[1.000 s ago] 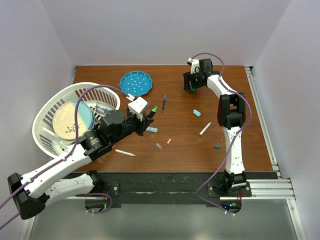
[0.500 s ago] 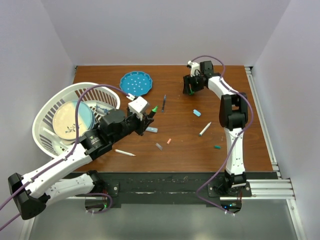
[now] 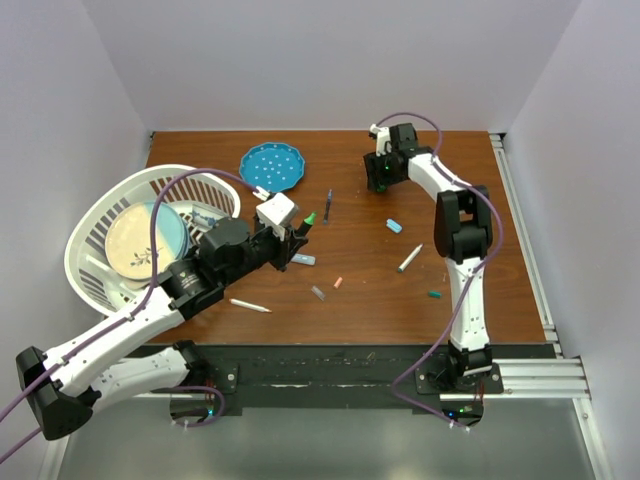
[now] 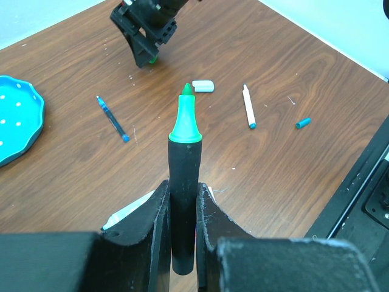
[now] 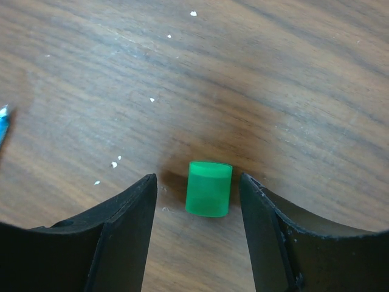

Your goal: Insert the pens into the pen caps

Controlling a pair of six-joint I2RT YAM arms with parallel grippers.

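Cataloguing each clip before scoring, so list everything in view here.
green-tipped pen: 1, black barrel, clamped in left gripper
loose pens: 3, blue at centre, white-grey at right, white at front left
green cap: 1, on table between right gripper fingers
other caps: 4, light blue, teal, pink, grey, centre-right
light blue piece: 1, beside left gripper, cap or pen unclear
dotted plate: 1, blue, far left
basket: 1, white, left edge
plate in basket: 1, beige and light blue
table: 1, brown wood
left gripper: shut on pen
right gripper: open

green cap (image 5: 208, 187) on its side between spread right fingers (image 5: 121, 243), bare table (image 5: 273, 61) gaps either side, blue pen (image 3: 328, 206) well apart
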